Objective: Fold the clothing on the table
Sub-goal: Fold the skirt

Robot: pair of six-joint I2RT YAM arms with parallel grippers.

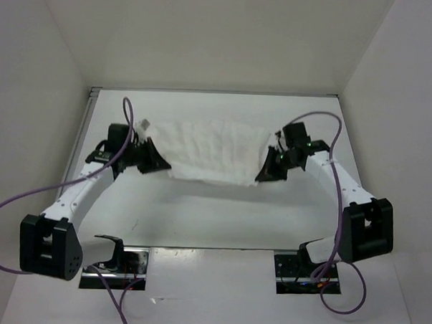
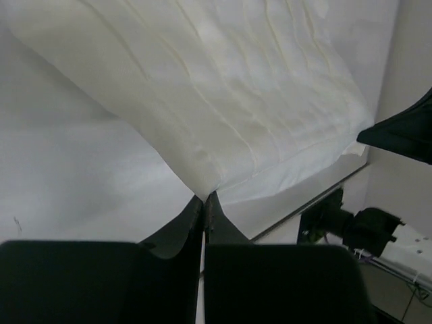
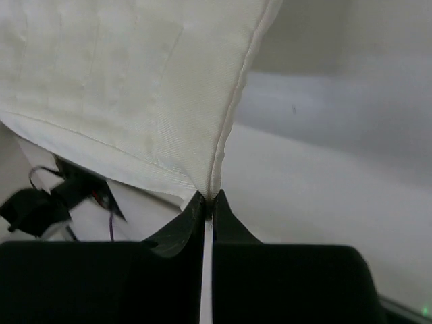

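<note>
Black fingers [image 2: 179,226] of the left gripper [image 2: 204,197] are pressing tightly together on one corner of the clothing [image 1: 213,156]. The right gripper [image 3: 206,196] is pinching the opposite corner the same way, its jaws closed with only thin fabric between them. Each is biting right at a hem, probably so the layers are not slipping apart.

Between the two, the white piece is hanging as a wide, stretched band above the middle of the table [image 1: 220,227]. It is throwing a shadow [image 1: 221,199] beneath its near edge. Whether the far edge is touching the surface, I cannot tell.

The left arm [image 1: 86,188] and right arm [image 1: 337,178] are reaching inward as mirror images, pulling the cloth flat. That looks like preparation for laying one edge over. No fold appears finished yet.
</note>
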